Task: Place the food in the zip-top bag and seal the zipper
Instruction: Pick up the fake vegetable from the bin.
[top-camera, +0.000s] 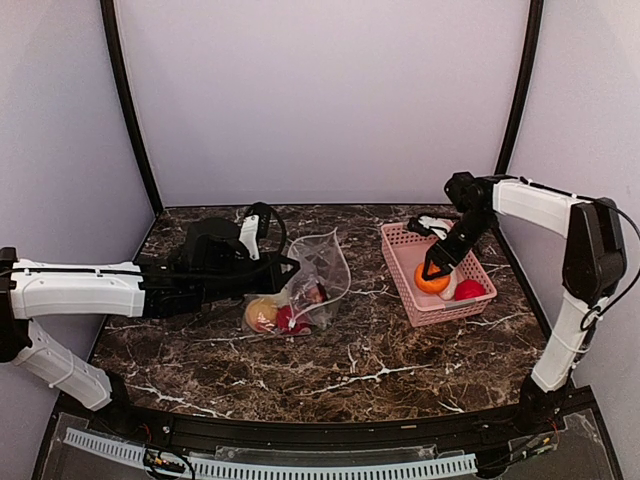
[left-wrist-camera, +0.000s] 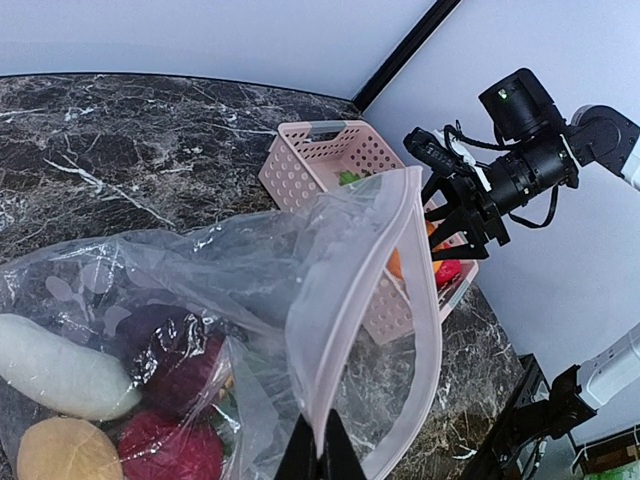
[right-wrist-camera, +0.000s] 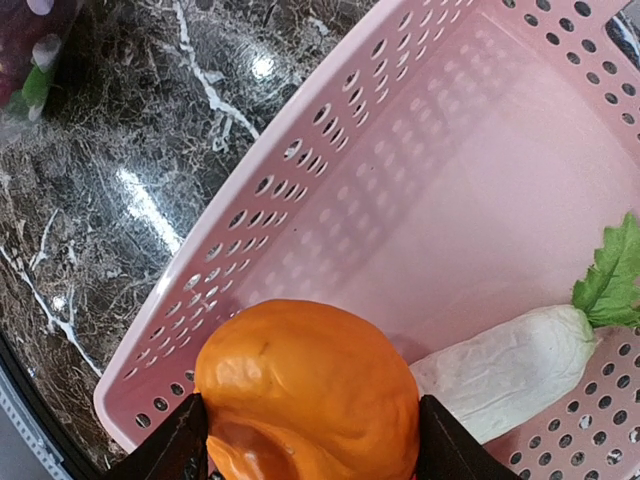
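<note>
Seen from above, the zip-top bag (top-camera: 320, 270) lies mid-table, with only blurred colours inside. The left wrist view shows the left gripper (left-wrist-camera: 320, 452) pinched tight on the zipper (left-wrist-camera: 425, 300), with four pieces of food (left-wrist-camera: 175, 360) bagged. The right gripper (right-wrist-camera: 312, 450) clasps the orange fruit (right-wrist-camera: 310, 390) in the pink basket (right-wrist-camera: 400, 200). The white radish (right-wrist-camera: 500, 370) beside it is barely seen overhead.

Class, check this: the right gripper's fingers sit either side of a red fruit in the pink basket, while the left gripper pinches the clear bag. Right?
No. The fruit between the fingers of the right gripper is orange, not red; the right wrist view shows it. The rest stands.
</note>
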